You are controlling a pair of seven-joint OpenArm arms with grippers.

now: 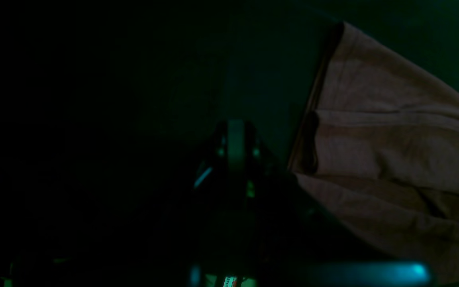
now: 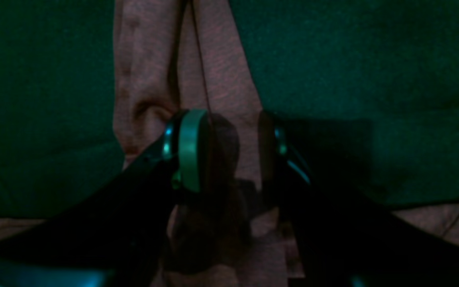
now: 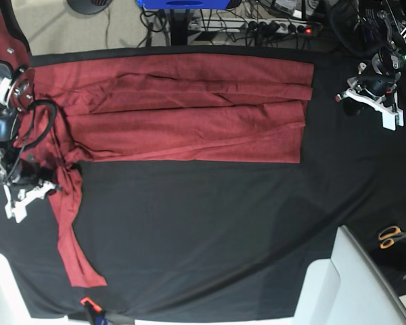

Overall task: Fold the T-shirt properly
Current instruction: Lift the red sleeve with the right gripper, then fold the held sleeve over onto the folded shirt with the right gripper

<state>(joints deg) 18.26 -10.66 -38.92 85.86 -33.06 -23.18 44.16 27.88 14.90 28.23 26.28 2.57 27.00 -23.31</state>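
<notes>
Left wrist view: very dark; the left gripper (image 1: 235,149) appears as a dim narrow shape above the black tablecloth (image 1: 173,79), and whether its jaws are together or apart cannot be told. Part of the T-shirt (image 1: 393,151) lies to one side of it, folded in layers with a straight edge, apart from the gripper. Right wrist view: the right gripper (image 2: 229,149) stands with its jaws apart, one finger (image 2: 189,149) on either side of a narrow strip of the T-shirt (image 2: 221,79), most likely a sleeve, which runs between them over the black tablecloth (image 2: 353,71); contact between fingers and cloth cannot be judged. Base view: the T-shirt (image 3: 183,112) lies along the far edge of the tabletop, its body folded into a long band from the far left corner towards the far right, while one sleeve trails down the left edge towards the near left corner. The right gripper (image 3: 28,193) sits at the left edge on that sleeve. The left gripper (image 3: 375,101) rests near the far right corner, clear of the shirt. A pair of scissors (image 3: 394,236) lies by the right edge on the black tablecloth (image 3: 210,230).
</notes>
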